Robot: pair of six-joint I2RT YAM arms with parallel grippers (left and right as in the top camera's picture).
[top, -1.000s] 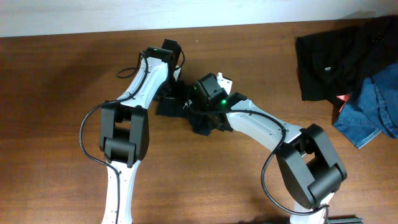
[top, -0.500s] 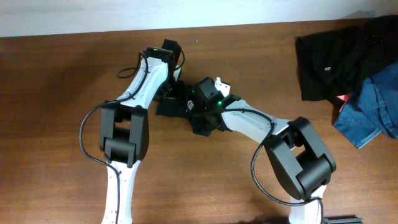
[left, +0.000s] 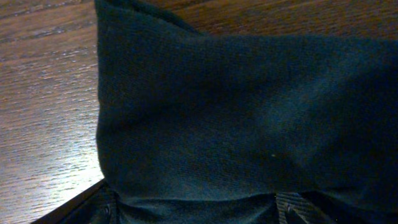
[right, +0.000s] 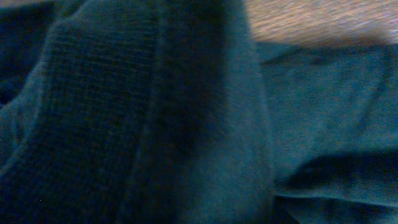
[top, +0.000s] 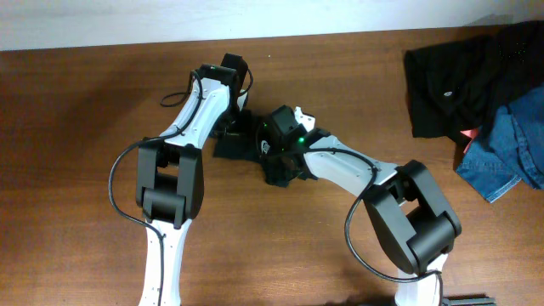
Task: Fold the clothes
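The dark garment point(top: 228, 151) sits bunched into a small bundle on the table point(top: 85, 170), right between my two hands. It lies under and just ahead of the left gripper point(top: 229, 126) and directly beneath the right gripper point(top: 270, 157). I can't tell what kind of garment it is.

In the left wrist view the cloth point(left: 236, 112) fills most of the picture. The left jaws stand wide apart with the fabric lying across the gap, and I see nothing clamped. The right wrist view is only blurred fabric point(right: 155, 124) pressed close to the lens with no fingers showing, so I can't tell whether that hand is gripping or loose.

The fabric looks like a thin, soft knit, and I judge it light and completely limp. It will likely sag and drag along the wood, and a fold will not hold unless I lay it flat. A pinch could easily catch several layers at once. I'd take it by an outer edge or corner at a single layer, one hand at each end, and keep it taut between them.

Well away on the right hand's outer side lie a black T-shirt point(top: 446, 81) and a blue denim piece point(top: 506, 149), untouched.
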